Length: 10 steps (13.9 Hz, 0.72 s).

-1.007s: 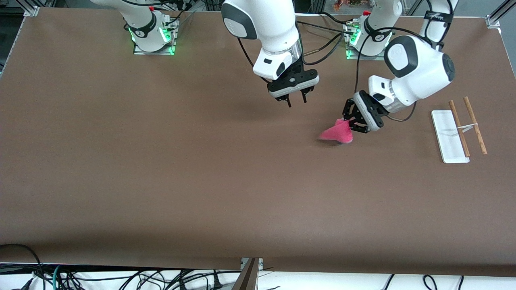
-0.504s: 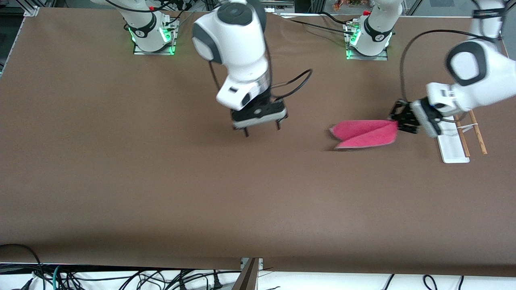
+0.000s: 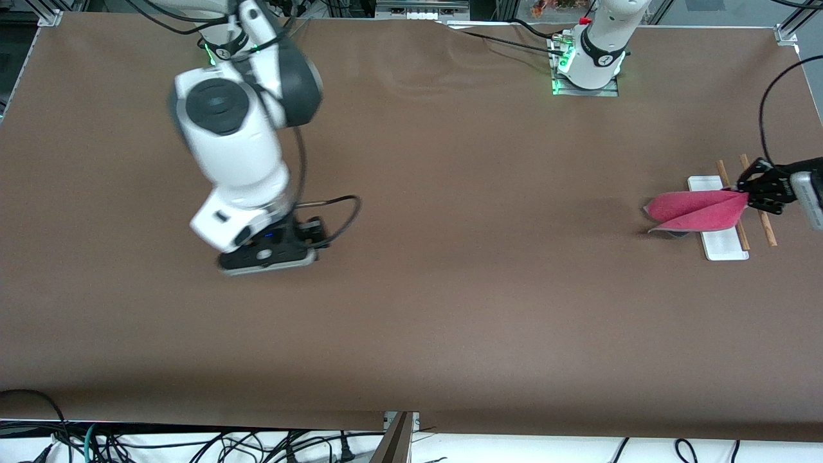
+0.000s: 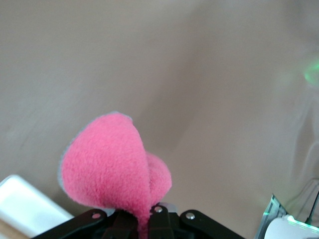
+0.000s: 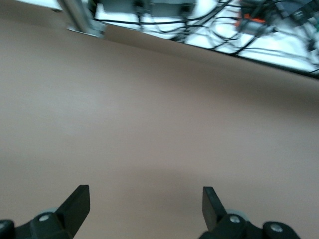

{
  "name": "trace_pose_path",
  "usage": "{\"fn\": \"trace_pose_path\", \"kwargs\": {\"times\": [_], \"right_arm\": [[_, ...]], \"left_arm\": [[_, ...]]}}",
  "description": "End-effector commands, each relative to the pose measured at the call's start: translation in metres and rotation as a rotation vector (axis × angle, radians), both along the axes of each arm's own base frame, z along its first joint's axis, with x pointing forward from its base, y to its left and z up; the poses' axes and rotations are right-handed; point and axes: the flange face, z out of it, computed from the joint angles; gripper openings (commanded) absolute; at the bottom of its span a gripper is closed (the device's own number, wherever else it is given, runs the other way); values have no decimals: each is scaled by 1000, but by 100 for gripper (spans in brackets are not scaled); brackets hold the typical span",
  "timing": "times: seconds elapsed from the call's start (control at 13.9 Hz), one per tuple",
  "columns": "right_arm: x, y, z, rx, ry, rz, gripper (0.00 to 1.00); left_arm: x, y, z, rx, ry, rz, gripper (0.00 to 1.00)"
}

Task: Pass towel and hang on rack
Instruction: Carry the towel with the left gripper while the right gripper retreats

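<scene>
A wide brown matte table (image 3: 450, 289) fills the front view. Resting on it, at the left arm's end, is the small rack (image 3: 725, 243): a flat white rectangular base with two thin brown wooden rods (image 3: 763, 217) lying parallel alongside. Along the edge farthest from the front camera, two arm bases sit bolted down on mounting plates (image 3: 585, 87), green lights glowing. The brown surface looks smooth, faintly rippled between the bases.

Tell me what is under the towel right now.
The towel, pinched in the left gripper, hangs over the rack. Its white base and two wooden rods show past the cloth; the middle stretch of the base is covered. The right gripper is open over bare table.
</scene>
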Motion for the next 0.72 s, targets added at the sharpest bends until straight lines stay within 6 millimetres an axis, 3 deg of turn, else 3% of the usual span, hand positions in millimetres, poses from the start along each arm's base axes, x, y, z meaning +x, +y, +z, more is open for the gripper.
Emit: {"fn": "trace_pose_path", "kwargs": {"times": [0.0, 0.14, 0.22, 0.29, 0.43, 0.65], "right_arm": [[6, -105, 19, -18, 47, 14, 100], [-12, -175, 33, -5, 64, -82, 100], [-25, -193, 36, 4, 79, -100, 100], [-41, -204, 37, 9, 102, -114, 100], [-65, -204, 48, 4, 152, -114, 100], [-92, -228, 81, 3, 184, -153, 100]], "left_arm": [[2, 40, 0, 32, 1, -41, 0], [-12, 70, 5, 68, -10, -36, 0], [-16, 78, 6, 74, -18, -43, 0], [-19, 88, 9, 82, -39, -59, 0], [-31, 117, 5, 87, -73, -91, 0], [-42, 134, -41, 26, -64, -105, 0]]}}
